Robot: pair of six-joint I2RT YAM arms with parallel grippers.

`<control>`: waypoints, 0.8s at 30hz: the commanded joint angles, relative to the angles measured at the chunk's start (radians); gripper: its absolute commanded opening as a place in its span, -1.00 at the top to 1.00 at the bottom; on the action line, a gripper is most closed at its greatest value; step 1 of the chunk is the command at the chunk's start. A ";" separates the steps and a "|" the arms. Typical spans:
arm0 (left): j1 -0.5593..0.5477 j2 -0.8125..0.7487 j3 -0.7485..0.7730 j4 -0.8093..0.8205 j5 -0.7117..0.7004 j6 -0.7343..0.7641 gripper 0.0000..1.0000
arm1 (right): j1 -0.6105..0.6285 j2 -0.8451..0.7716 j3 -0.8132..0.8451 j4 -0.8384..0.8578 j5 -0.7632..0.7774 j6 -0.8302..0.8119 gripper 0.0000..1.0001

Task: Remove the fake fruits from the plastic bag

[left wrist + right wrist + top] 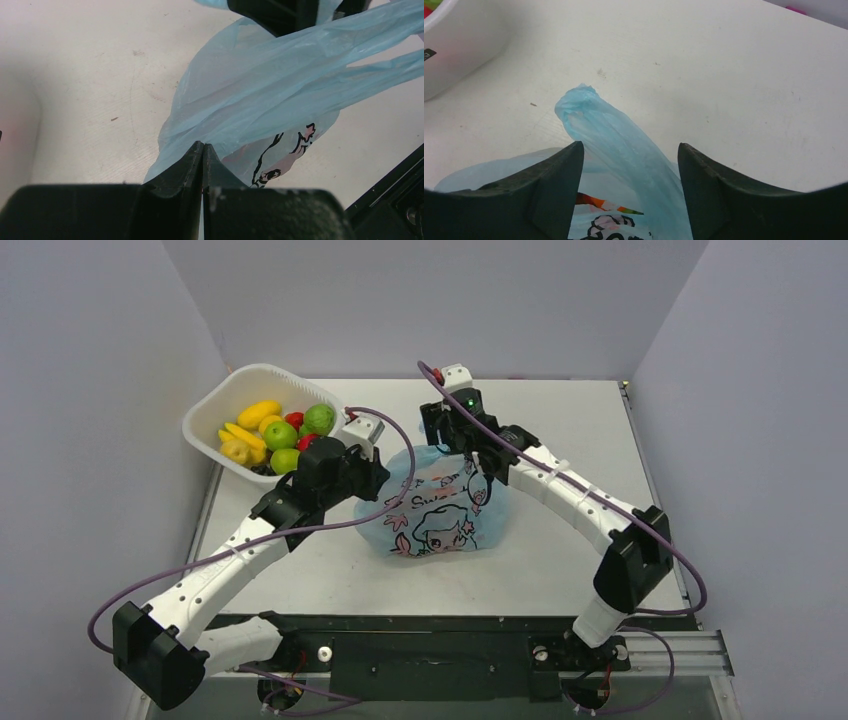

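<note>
plastic bag point(621, 142) handle inside spread right gripper point(630, 150), basket point(459, 50) corner

Even, diffuse light from overhead washes the white tabletop point(560, 430), bright but free of hard glare. Only soft, faint shadows lie under the arms and beside the plastic bag point(437, 515). From the left wrist, the left claw point(203, 146) looms dark and slightly soft near the lens, with a dim pinkish cast at the frame's left edge and the bag's translucent film glowing. From the right wrist, the right claw point(630, 147) reads near-black against a pale, almost overexposed tabletop.
</note>
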 commanded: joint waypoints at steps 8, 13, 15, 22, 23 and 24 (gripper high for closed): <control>-0.009 -0.018 0.026 0.030 -0.009 0.025 1.00 | 0.000 0.012 0.027 -0.060 0.039 0.071 1.00; -0.022 -0.068 0.031 0.010 0.005 0.035 0.83 | 0.006 -0.136 -0.094 -0.001 0.027 0.173 1.00; -0.025 -0.092 0.030 0.013 0.019 0.027 0.63 | 0.005 -0.180 -0.129 0.006 0.024 0.203 1.00; -0.026 -0.165 0.077 -0.077 0.154 -0.060 0.09 | 0.006 -0.299 -0.233 0.033 -0.008 0.235 1.00; -0.026 -0.172 0.079 -0.080 0.172 -0.076 0.01 | 0.006 -0.316 -0.241 0.038 -0.021 0.235 1.00; -0.028 -0.185 0.078 -0.077 0.185 -0.080 -0.05 | 0.006 -0.320 -0.253 0.042 -0.027 0.236 1.00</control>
